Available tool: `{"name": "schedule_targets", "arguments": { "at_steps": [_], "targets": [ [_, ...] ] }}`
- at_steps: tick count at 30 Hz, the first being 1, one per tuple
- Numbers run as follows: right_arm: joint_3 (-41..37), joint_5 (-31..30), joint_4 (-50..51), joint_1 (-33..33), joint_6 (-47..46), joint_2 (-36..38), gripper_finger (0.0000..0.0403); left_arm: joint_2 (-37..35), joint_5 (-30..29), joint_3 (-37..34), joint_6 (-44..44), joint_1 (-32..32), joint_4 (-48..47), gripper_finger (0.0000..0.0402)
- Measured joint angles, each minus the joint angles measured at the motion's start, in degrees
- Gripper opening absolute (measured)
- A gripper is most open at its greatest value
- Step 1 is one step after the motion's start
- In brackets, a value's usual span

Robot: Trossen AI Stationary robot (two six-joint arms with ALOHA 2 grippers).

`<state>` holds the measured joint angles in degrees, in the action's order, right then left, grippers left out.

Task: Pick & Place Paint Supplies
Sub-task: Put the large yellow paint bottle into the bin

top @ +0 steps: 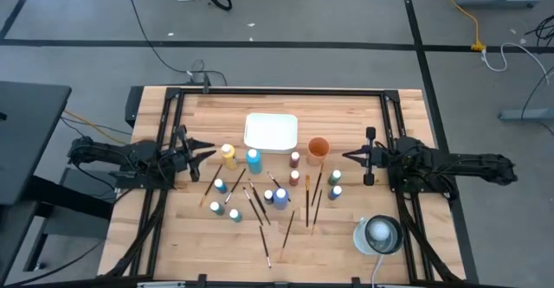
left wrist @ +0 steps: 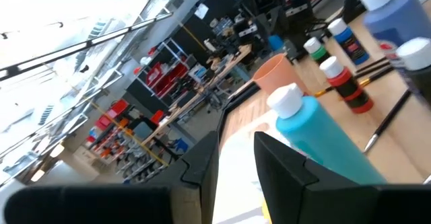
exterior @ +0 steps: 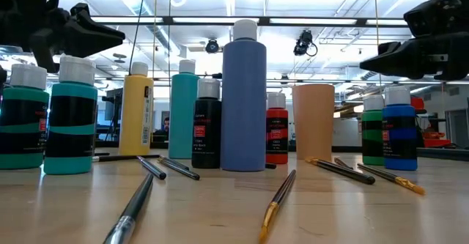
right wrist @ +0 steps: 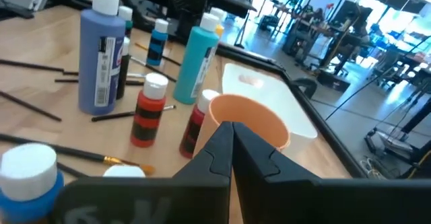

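The left gripper [top: 210,152] hovers left of the white tray [top: 271,131], fingers parted, empty. Paint bottles [top: 253,161] and brushes [top: 263,233] lie scattered on the table just below the tray. Right of the tray, beyond the orange cup [top: 318,148], the right gripper [top: 346,156] hangs pressed together, empty.

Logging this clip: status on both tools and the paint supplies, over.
Left tool open, empty, beside yellow bottle. Right tool shut, empty, near orange cup. Bottles and brushes on table, white tray empty. Nothing blocking.
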<state>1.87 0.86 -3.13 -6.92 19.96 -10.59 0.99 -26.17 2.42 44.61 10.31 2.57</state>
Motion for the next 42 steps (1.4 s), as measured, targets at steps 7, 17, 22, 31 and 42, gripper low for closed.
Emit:
{"name": "schedule_targets", "arguments": {
  "at_steps": [7, 17, 22, 31, 42],
  "targets": [
    [0.0, 0.0, -0.9, 0.0, 6.2, 0.0, 0.0007, 0.1, 0.2, 0.0, -1.1, 0.0, 0.0, 0.0104],
    [0.0, 0.5, -0.9, 0.0, 3.8, 0.0, 0.0007, 0.1, 0.2, 0.0, -0.8, 0.0, -0.1, 0.0104],
    [0.0, 10.3, -2.8, 0.0, -15.1, 0.0, 0.0007, 0.1, 3.3, 0.0, -15.7, 0.0, 0.7, 0.0104],
    [0.0, 9.7, -12.6, 0.0, -15.1, 0.0, 0.0007, 0.1, 7.8, 0.0, -33.6, 0.0, 7.5, 0.0104],
    [0.0, 4.8, -20.7, 0.0, -1.1, 0.0, 0.0007, 0.1, 7.8, 0.0, -31.1, 0.0, 8.5, 0.0104]
  ]
}}
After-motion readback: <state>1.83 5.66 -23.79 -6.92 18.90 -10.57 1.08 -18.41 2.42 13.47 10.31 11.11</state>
